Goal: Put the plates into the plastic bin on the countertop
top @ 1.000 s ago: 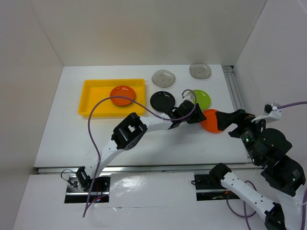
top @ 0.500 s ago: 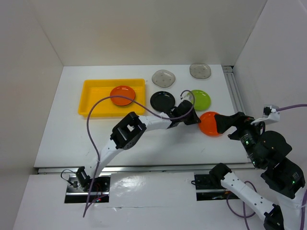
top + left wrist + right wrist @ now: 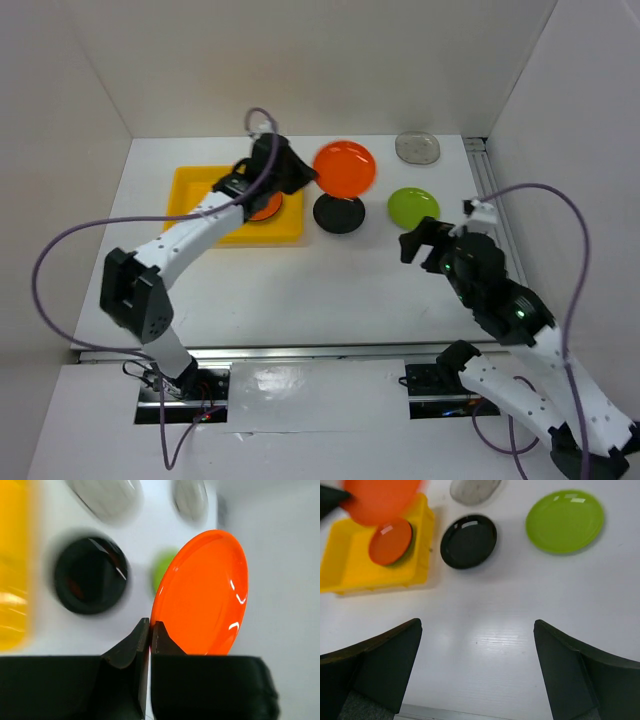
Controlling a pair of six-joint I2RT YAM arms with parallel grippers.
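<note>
My left gripper is shut on the rim of an orange plate and holds it tilted in the air just right of the yellow plastic bin. In the left wrist view its jaws pinch that plate's edge. A second orange plate lies in the bin. A black plate, a lime-green plate and a grey plate lie on the countertop. Another grey plate shows beyond the black one. My right gripper is open and empty over bare countertop.
White walls close the countertop on the left, back and right. A metal rail runs along the right edge. The left arm's purple cable loops over the left side. The bin's left part holds nothing.
My left gripper has taken the orange plate from the countertop and carried it up and left to beside the bin. My right gripper stayed open and moved down and a little left.
</note>
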